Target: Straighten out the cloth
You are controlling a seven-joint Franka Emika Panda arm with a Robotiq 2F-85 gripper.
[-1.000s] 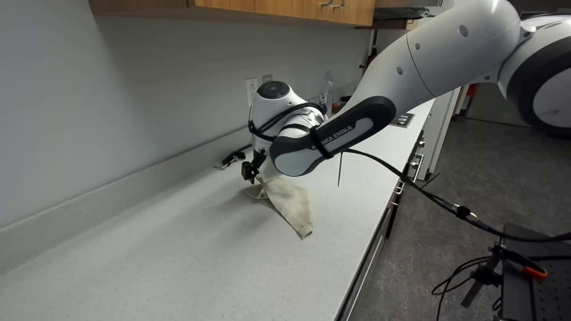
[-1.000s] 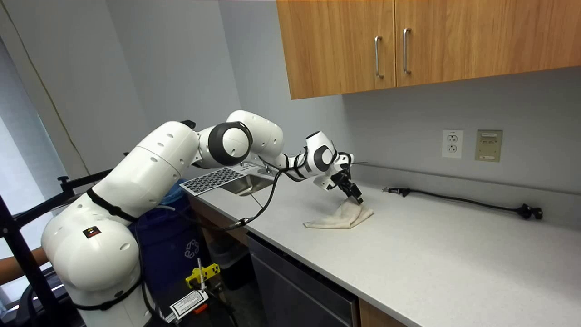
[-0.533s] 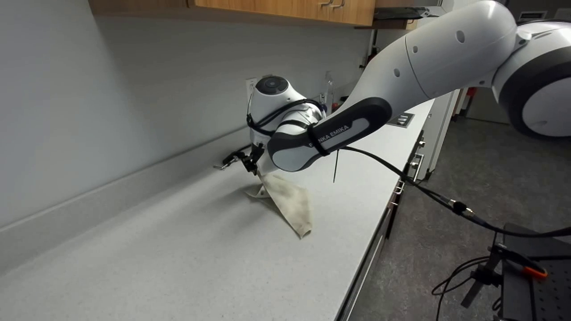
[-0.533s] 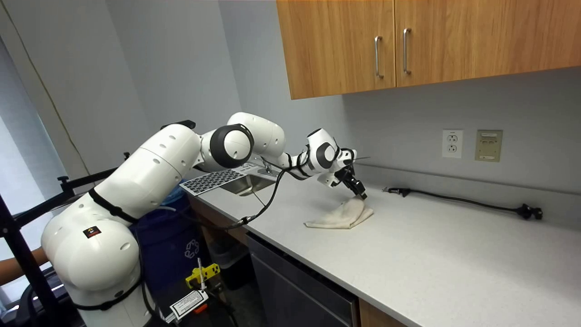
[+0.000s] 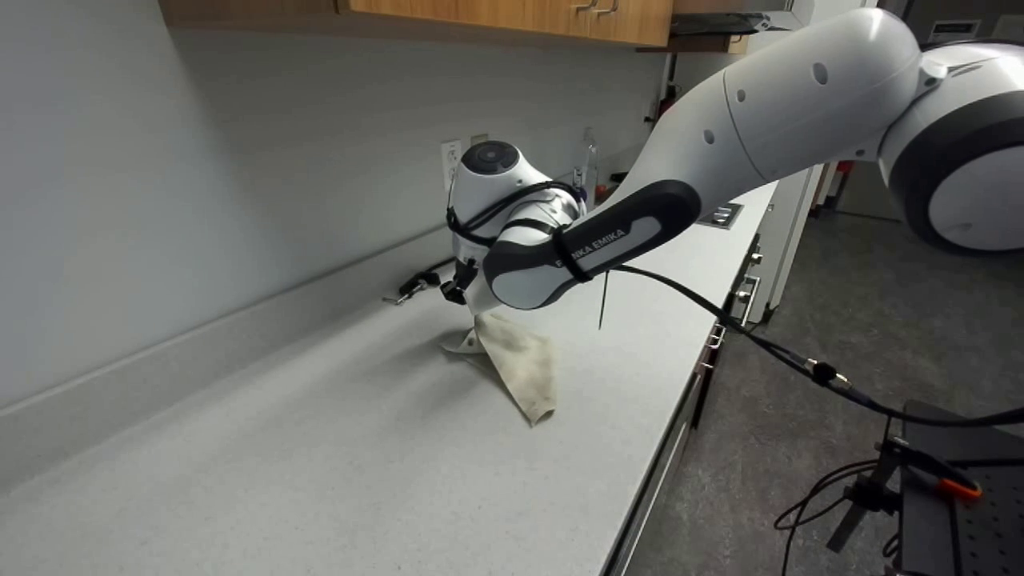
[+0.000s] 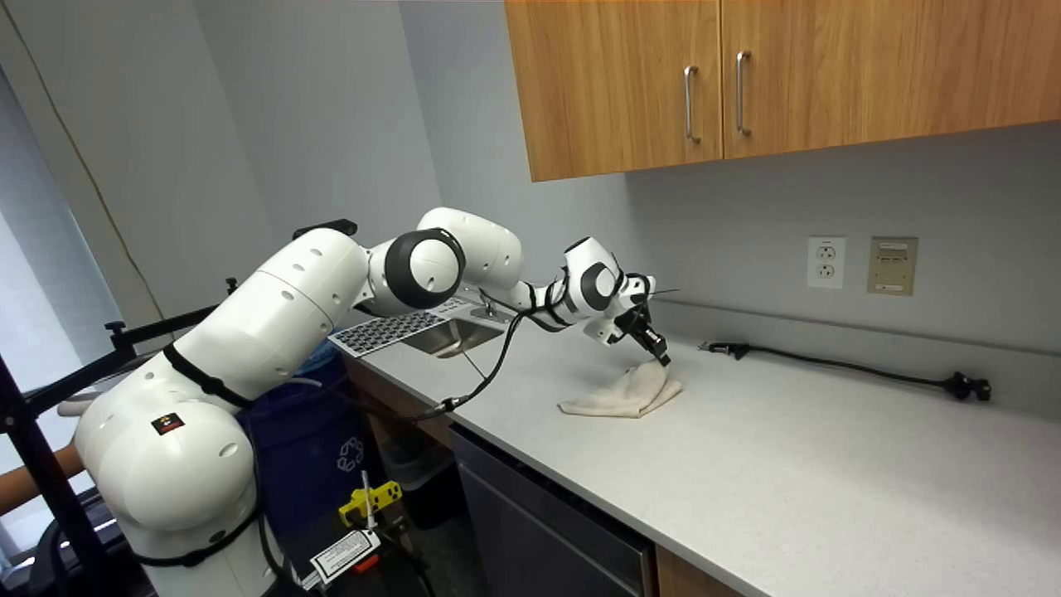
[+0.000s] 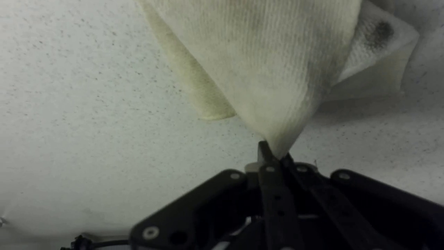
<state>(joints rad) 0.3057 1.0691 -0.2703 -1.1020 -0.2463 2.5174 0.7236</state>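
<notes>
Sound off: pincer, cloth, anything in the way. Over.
Pincer shut on the cloth, pinched to a point. Cloth folded over itself, not yet straight. Black cord by the backsplash, apart from the cloth; probably no obstacle.

pale counter, folded cloth, black cord

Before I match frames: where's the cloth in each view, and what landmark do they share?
In an exterior view: cloth, just below picture centre.
In an exterior view: cloth, below and right of centre.
Wrist view: cloth, upper middle to right, cut by the top edge, narrowing down into the pincer.
Shared landmark: the pincer, at the cloth's gathered tip, partly hidden by the arm in an exterior view.
</notes>
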